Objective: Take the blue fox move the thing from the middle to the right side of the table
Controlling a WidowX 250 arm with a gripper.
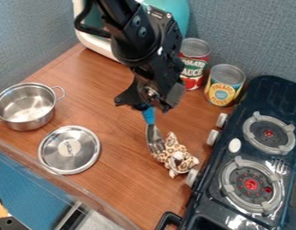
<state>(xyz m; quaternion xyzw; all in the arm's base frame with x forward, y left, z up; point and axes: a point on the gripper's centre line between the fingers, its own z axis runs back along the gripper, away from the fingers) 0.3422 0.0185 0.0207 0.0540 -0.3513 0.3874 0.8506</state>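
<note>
The pot point(25, 117) and lid point(84, 160) are shiny metal, table's point(123, 184) smooth wood, stove's point(217, 210) glossy black.

At the far edge of my table point(105, 108), I read "TOMATO SAUCE" on the label of the red can point(194, 68). The yellow can point(223, 90) beside it also bears a printed word; its letters are too small for me to certify.

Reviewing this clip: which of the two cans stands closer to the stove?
The can with the yellow label, next to the black stove; the red-labelled can stands farther from it.
</note>
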